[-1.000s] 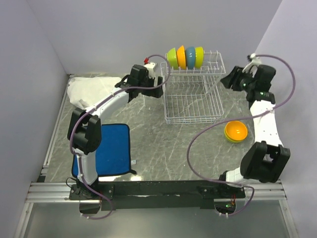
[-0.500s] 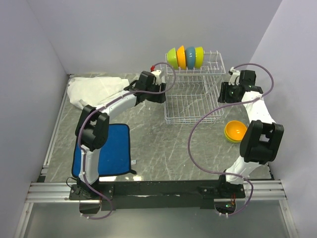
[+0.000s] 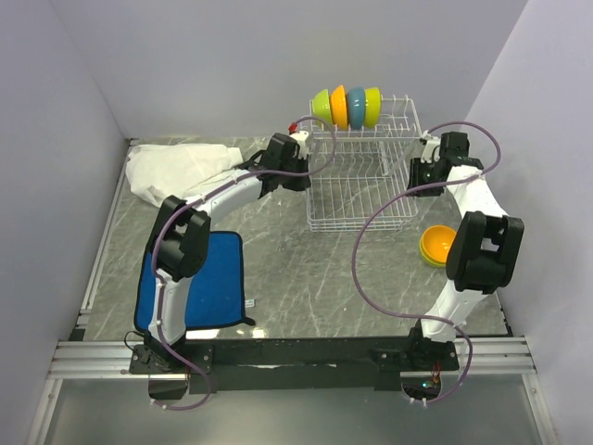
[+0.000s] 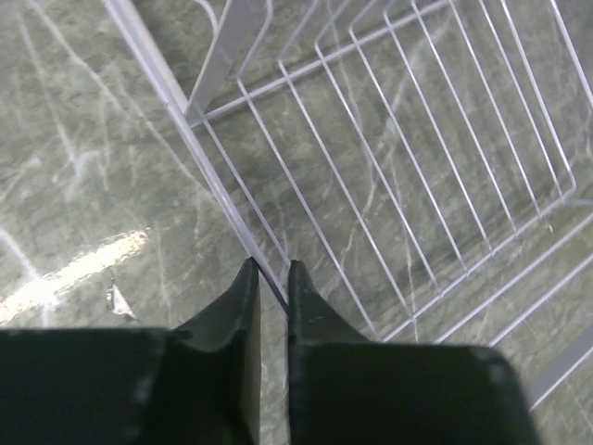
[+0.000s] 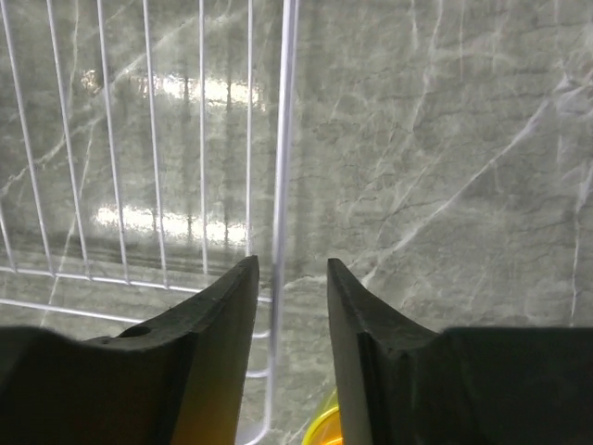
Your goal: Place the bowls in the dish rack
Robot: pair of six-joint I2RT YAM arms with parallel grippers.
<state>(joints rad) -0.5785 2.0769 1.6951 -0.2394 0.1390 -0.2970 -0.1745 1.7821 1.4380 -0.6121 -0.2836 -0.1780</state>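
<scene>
Top external view: grey marbled desk (image 3: 278, 269) carries a white wire dish rack (image 3: 361, 199) at far centre, a blue mat (image 3: 208, 278) near left, and a crumpled white cloth (image 3: 176, 167) far left. Four bowls (image 3: 357, 106) stand on edge in a row on the rack's upper shelf: lime, orange, blue, yellow-green. One orange bowl (image 3: 439, 246), nested in a yellow-green one, sits upright on the desk near the rack's right side, apart from it. Left end effector (image 4: 269, 273) is at the rack's left rim, fingers (image 4: 315, 334) pinched on the lower basket's rim wire. Right end effector (image 5: 289, 269) is at the right rim, fingers (image 5: 222, 306) parted and straddling the wire, a gap showing.
</scene>
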